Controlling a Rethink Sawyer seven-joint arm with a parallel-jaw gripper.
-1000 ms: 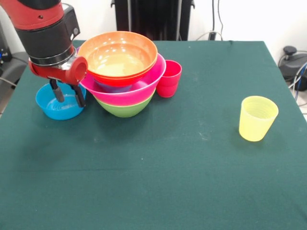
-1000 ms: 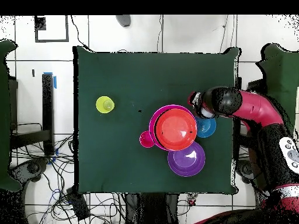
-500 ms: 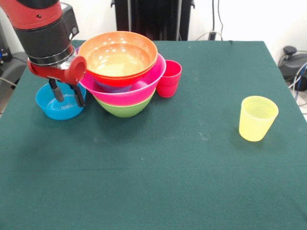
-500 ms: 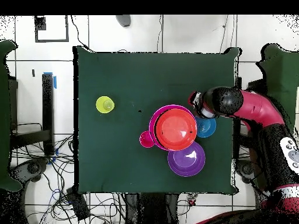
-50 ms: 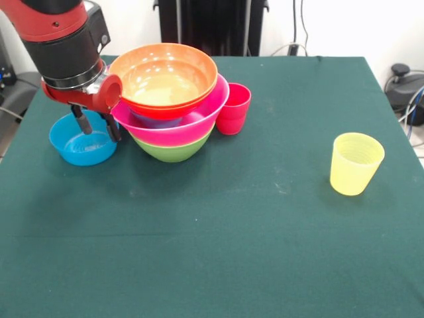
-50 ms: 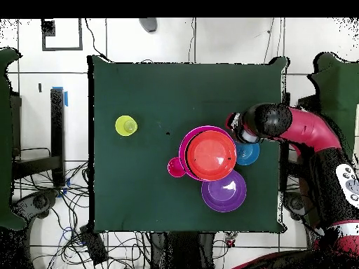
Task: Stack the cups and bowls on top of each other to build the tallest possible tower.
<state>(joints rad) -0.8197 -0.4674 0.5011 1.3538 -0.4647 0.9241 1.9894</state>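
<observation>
- A red and black robot arm reaches down at one side of a green desk (image 5: 265,218), its tool (image 5: 97,126) spread apart and empty, both fingers hanging higher up, off the near side of a small blue bowl (image 5: 81,142)
- The tower (image 5: 169,99) stands just beside that bowl: green bowl at the bottom, big pink bowl above it, red and orange bowls nested on top
- A red cup (image 5: 233,108) touches the tower's other side; a yellow cup (image 5: 356,163) stands well apart
- From overhead, a purple bowl (image 6: 224,191) sits against the tower
- The step appears to be picking up the blue bowl
- Next, the tool likely needs to lower over the bowl's rim, close on it, then lift it onto the tower without knocking it
</observation>
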